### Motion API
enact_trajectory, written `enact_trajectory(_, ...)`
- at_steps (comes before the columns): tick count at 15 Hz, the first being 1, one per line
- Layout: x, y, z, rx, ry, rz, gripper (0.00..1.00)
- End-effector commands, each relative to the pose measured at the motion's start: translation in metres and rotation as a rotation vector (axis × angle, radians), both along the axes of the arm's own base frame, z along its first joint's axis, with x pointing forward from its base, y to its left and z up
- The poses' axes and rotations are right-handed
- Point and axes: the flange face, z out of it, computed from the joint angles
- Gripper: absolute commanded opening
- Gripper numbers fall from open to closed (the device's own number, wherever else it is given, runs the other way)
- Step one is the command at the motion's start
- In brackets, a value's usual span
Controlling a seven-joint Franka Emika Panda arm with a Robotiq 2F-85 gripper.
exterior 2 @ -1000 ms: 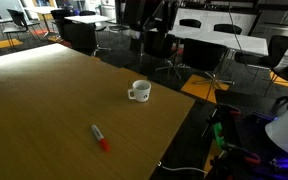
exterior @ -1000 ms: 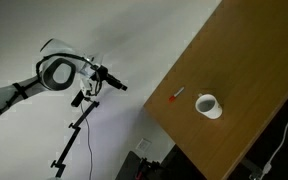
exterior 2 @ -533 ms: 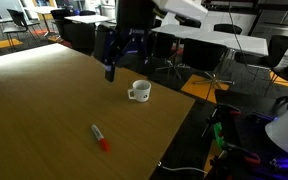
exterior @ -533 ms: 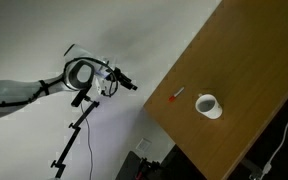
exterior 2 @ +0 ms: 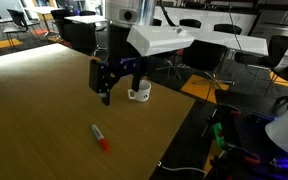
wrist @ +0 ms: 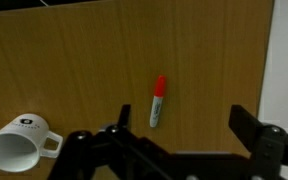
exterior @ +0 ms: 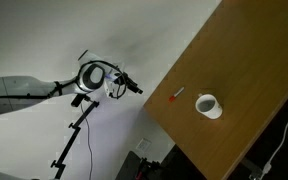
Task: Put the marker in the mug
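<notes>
Gripper (wrist: pixel 174 135): jaws apart, nothing between them. It hangs in the air above the wooden table (wrist: pixel 74 60), touching nothing. In the wrist view the two dark fingers frame the bottom edge, and the marker (wrist: pixel 158 100) lies in the gap between them, further out.

Step in hand, as I judge it: the approach. The marker is not yet grasped and the mug (wrist: pixel 17 147) has nothing put in it.

Next move calls for a descent straight over the marker, jaws kept wide and turned to close across its thin body, not along it. It lies flat, so the fingertips must come almost to the wood.

Marker: a thin stick, red-orange at one end, pale at the other. It lies flat on bare table, clear of everything, not far from the table edge. In an exterior view (exterior 2: pixel 100 137) it sits nearer the camera than the gripper (exterior 2: pixel 119 88).

Mug: white, upright, handle showing, well apart from the marker. In an exterior view (exterior 2: pixel 140 96) it is partly hidden behind the gripper.
</notes>
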Motion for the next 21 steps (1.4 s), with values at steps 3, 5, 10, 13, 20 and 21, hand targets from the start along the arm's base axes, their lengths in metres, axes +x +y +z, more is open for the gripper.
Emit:
enact_trajectory(3, 0.008, -0.008, -0.004, 0.032, 0.002, -0.031, 1.00)
enact_trajectory(5, 0.018, -0.012, -0.021, 0.026, 0.018, -0.066, 1.00)
enact_trajectory(10, 0.046, -0.016, -0.067, 0.003, 0.046, -0.114, 1.00)
enact_trajectory(13, 0.063, -0.014, -0.094, 0.001, 0.038, -0.143, 1.00)
enact_trajectory(20, 0.086, -0.006, -0.143, -0.080, 0.010, -0.211, 1.00)
enact_trajectory(21, 0.088, -0.003, -0.148, -0.085, 0.007, -0.218, 1.00)
